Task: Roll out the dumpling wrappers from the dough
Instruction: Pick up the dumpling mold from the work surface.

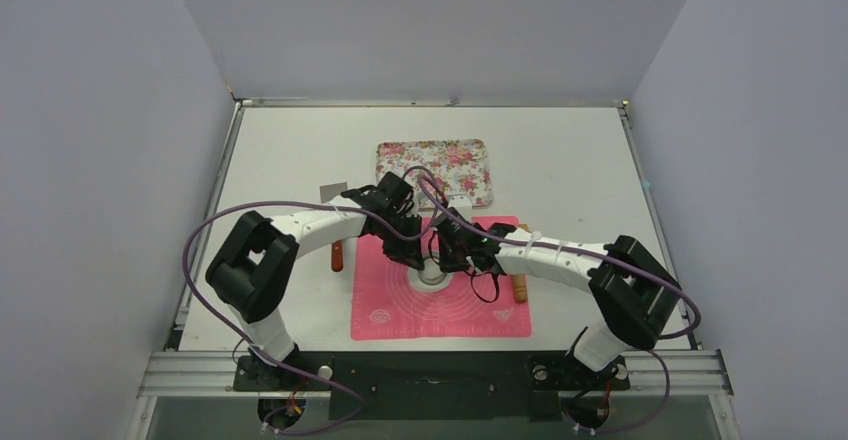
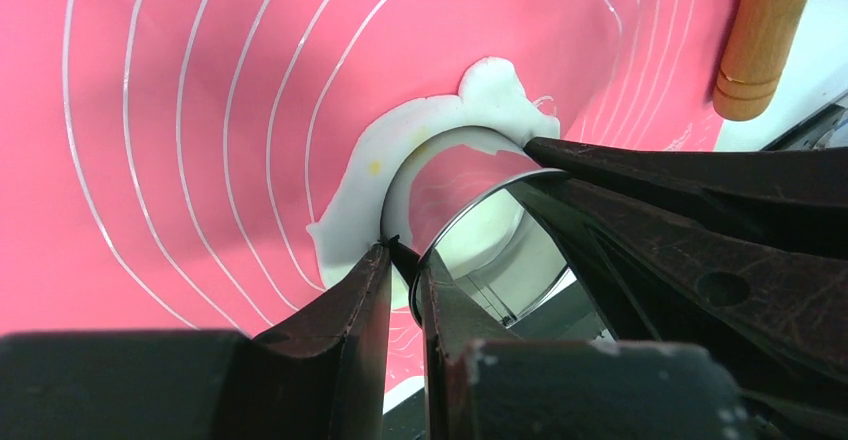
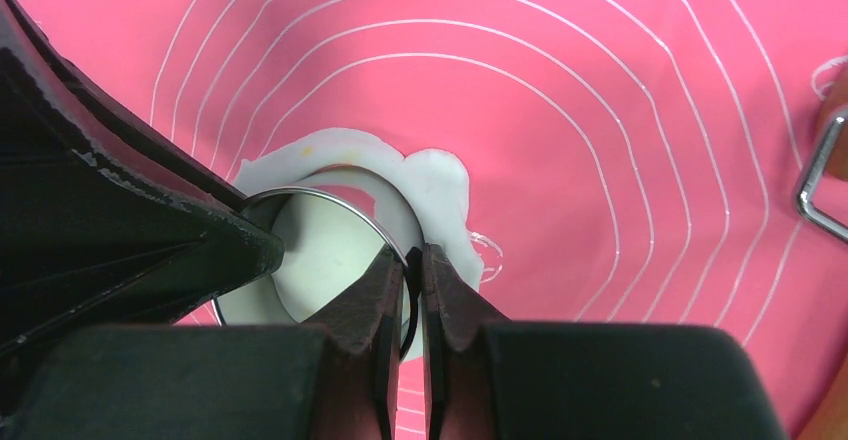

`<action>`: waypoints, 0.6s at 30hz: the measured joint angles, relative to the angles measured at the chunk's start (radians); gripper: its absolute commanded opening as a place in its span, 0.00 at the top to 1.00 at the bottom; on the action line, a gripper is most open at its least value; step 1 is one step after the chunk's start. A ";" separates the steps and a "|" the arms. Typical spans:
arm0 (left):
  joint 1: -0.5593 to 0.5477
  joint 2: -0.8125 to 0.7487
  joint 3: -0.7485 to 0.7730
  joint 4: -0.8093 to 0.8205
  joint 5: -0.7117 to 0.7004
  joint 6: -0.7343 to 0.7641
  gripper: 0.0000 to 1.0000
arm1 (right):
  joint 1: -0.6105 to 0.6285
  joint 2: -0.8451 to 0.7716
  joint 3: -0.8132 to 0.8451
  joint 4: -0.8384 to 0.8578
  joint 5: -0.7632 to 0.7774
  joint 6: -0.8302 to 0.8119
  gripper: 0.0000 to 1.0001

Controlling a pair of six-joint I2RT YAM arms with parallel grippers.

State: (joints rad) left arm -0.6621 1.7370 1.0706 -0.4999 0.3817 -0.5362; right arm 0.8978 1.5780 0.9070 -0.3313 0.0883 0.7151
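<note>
reading the print first: white letters at the top left corner of the pink mat [image 3: 600,80] in the right wrist view, too small and cut off to make out. the mat also carries white concentric guide rings, and pale logos at its near corners in the top view, not legible.

arm pose: both arms reach inward with elbows out, wrists meeting over the far middle of the mat, fingers angled down from opposite sides.

left gripper [image 2: 405,260] is nearly closed, pinching the thin wall of the ring cutter [image 2: 450,175] between its fingertips. right gripper [image 3: 412,260] is the same, nearly closed on the ring wall at another point of the rim.

the ring sits on the flattened dough [image 3: 440,190], which spreads as a ragged white collar outside it on the mat. inside the ring is a round white patch, the wrapper [image 3: 320,250].

rolling pin [image 2: 765,30] lies at the mat's right edge. floral tray [image 1: 450,160] sits on the table [image 1: 570,150] just beyond the mat.
</note>
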 measured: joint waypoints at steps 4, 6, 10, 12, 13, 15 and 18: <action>-0.016 0.000 0.026 -0.022 0.013 0.003 1.00 | 0.001 -0.034 0.001 -0.039 0.011 0.002 1.00; -0.022 0.000 0.041 -0.032 0.024 0.007 1.00 | 0.002 -0.057 0.001 -0.064 0.020 0.004 1.00; -0.025 -0.006 0.054 -0.039 0.047 0.018 1.00 | 0.006 -0.092 0.002 -0.094 0.036 0.005 1.00; -0.024 -0.013 0.055 -0.042 0.050 0.021 1.00 | 0.007 -0.100 0.002 -0.098 0.039 0.005 1.00; -0.024 -0.015 0.055 -0.043 0.050 0.022 1.00 | 0.008 -0.101 0.002 -0.098 0.039 0.005 1.00; -0.022 -0.018 0.055 -0.045 0.050 0.024 1.00 | 0.008 -0.101 0.004 -0.098 0.039 0.004 1.00; -0.017 -0.019 0.059 -0.053 0.050 0.027 1.00 | 0.009 -0.100 0.010 -0.100 0.039 0.004 1.00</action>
State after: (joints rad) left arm -0.6792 1.7176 1.1297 -0.5526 0.4313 -0.5095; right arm 0.9066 1.4784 0.9173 -0.4309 0.1276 0.7189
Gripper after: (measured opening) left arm 0.109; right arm 0.049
